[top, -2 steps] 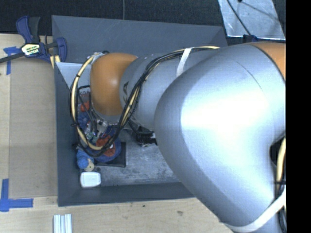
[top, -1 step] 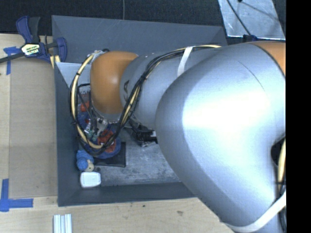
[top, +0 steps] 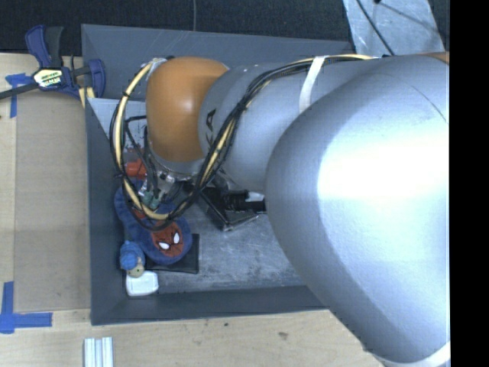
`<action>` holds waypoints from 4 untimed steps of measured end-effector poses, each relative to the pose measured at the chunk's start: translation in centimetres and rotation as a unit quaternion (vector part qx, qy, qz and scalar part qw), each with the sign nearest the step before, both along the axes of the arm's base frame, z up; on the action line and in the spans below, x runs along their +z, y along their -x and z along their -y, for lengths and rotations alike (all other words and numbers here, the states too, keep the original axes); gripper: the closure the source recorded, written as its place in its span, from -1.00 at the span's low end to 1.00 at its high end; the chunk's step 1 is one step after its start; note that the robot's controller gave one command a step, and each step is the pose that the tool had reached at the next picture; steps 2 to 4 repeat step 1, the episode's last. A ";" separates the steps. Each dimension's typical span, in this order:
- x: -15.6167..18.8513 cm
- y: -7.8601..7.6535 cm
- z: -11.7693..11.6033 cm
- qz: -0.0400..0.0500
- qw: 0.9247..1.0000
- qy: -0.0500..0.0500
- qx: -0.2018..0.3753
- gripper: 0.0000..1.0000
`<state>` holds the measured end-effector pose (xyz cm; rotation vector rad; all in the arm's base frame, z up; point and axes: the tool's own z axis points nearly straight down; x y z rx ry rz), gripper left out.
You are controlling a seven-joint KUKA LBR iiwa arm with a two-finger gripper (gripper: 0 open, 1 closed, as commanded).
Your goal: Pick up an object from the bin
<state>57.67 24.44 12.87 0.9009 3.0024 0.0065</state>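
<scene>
My arm comes in from the right and hides most of the bin. I am down in its left part, close to the left wall. The orange cover on my wrist sits right over my gripper, with yellow and black cables looped round it. All that shows of the gripper is a knot of dark metal under that cover; whether it is open or closed I cannot tell, nor whether anything is in it.

It is over a small heap by the left wall. Nearest is a blue cloth, bunched under the cables' lower loop; whether I touch it or only hang just above it I cannot tell. Just beyond the cloth, toward the near wall, lies a blue toy with a red spider-mask face turned up; it rests on a black pad. Left of the toy is a small blue figure, and touching that, nearest the corner, a white block. A red bit shows just left of the gripper. To its right a black thing lies on the grey floor, partly under my arm.
</scene>
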 end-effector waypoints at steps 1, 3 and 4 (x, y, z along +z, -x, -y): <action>6.3 -0.2 0.0 0.000 1.000 0.000 0.001 1.00; 6.3 -0.2 0.0 0.000 1.000 0.000 0.001 1.00; 6.3 -0.2 0.0 0.000 1.000 0.000 0.001 1.00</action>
